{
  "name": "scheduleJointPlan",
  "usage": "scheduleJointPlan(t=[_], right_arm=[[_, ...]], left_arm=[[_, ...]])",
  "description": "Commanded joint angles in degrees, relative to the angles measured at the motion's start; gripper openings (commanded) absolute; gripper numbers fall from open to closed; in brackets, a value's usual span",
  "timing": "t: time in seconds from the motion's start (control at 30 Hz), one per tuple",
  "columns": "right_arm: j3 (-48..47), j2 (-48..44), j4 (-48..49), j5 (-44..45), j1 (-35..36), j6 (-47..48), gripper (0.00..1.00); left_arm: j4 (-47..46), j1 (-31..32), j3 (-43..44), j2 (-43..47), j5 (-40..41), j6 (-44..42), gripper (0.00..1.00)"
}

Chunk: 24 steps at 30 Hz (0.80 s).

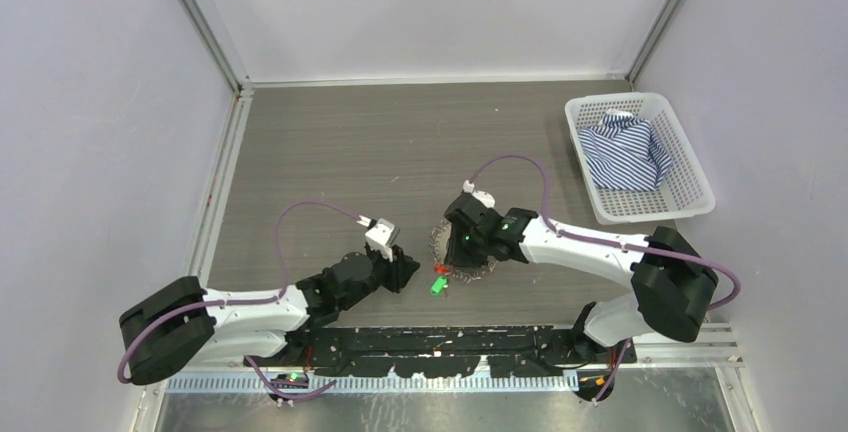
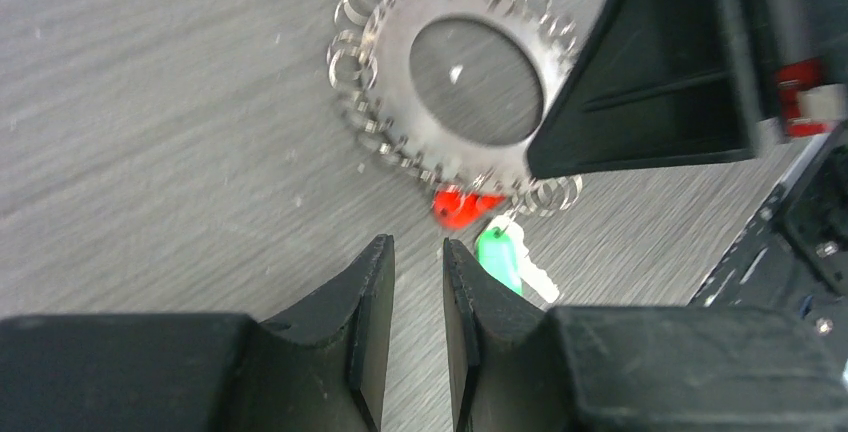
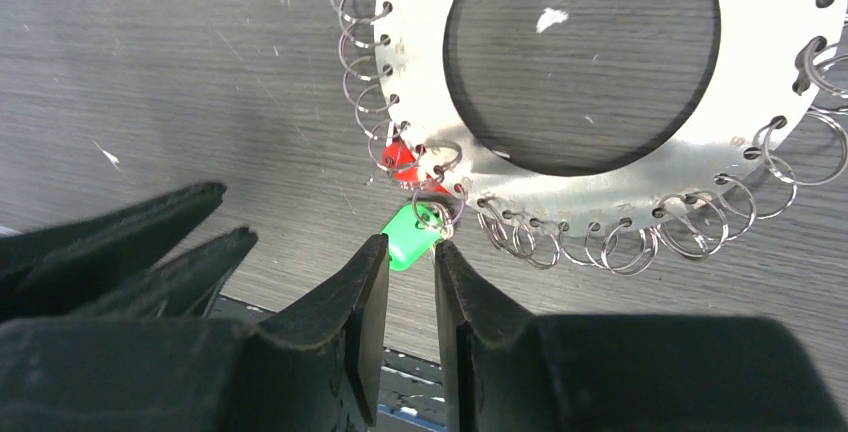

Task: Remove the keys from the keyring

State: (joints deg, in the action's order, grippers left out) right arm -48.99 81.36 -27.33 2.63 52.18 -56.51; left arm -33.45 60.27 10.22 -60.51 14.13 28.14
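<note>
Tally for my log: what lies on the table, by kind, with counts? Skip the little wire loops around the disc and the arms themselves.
Silvery keyring disc: 1
Green-headed key: 1
Red plastic piece: 1
White basket: 1
Striped cloth, in the basket: 1
Total: 5

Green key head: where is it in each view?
Top external: green key head at centre, by the silvery disc's lower-left edge.
Left wrist: green key head at lower centre, below the disc.
Right wrist: green key head at centre, below the disc's rim.
Shared landmark: red tag beside it.
</note>
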Motion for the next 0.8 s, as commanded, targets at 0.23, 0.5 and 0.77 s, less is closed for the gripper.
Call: scheduleJointPlan(t=[0.23, 0.5, 0.77], right_arm=[[-1.97, 0.13, 4.03, 10.69, 6.89, 23.03, 0.27], [-7.58, 5.67, -3.59, 8.82, 7.03, 32.86, 0.24], [-7.26, 4.61, -7.08, 10.07, 6.01, 32.15, 0.29]], left_arm=[[1.62, 0.20, -3.44, 1.54, -0.30, 4.35, 0.26], [-3.62, 0.18, -2.46, -0.68, -4.64, 0.49, 0.34], [-10.78, 3.33, 1.80, -13.65, -4.60, -0.34, 0.45]])
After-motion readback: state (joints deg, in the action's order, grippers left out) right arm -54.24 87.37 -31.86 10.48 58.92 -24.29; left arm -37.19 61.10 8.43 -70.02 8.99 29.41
